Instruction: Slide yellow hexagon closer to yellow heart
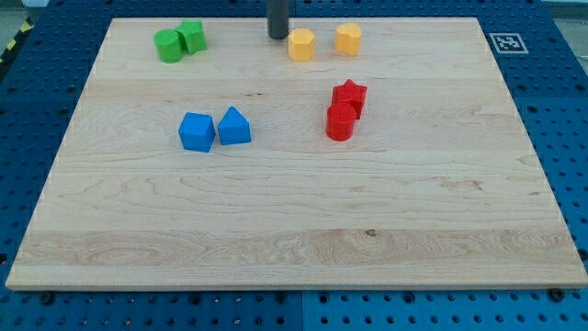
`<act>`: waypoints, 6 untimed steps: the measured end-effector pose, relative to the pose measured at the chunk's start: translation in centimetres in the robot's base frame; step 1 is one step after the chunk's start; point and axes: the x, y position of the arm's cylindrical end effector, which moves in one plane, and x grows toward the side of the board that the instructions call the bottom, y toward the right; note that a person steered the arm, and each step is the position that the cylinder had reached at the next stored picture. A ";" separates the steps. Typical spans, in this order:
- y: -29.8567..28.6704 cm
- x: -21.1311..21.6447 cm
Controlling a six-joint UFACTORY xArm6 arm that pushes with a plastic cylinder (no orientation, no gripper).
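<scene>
Presently, tip (277, 36): bare rod, gripping nothing, near top edge, just left of yellow hexagon (301, 44), probably placed to push rightward.
Yellow hexagon: near top edge, centre.
Yellow heart (347, 39): near its right, apart.

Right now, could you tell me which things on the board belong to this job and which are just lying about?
Job: yellow hexagon, yellow heart, my tip just at the hexagon's left.
Lying about: two green blocks, two blue blocks, two red blocks.
</scene>
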 end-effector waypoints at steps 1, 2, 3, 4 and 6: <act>1.5 1.9; 3.5 2.5; 4.1 3.2; 2.9 4.1; 7.0 4.1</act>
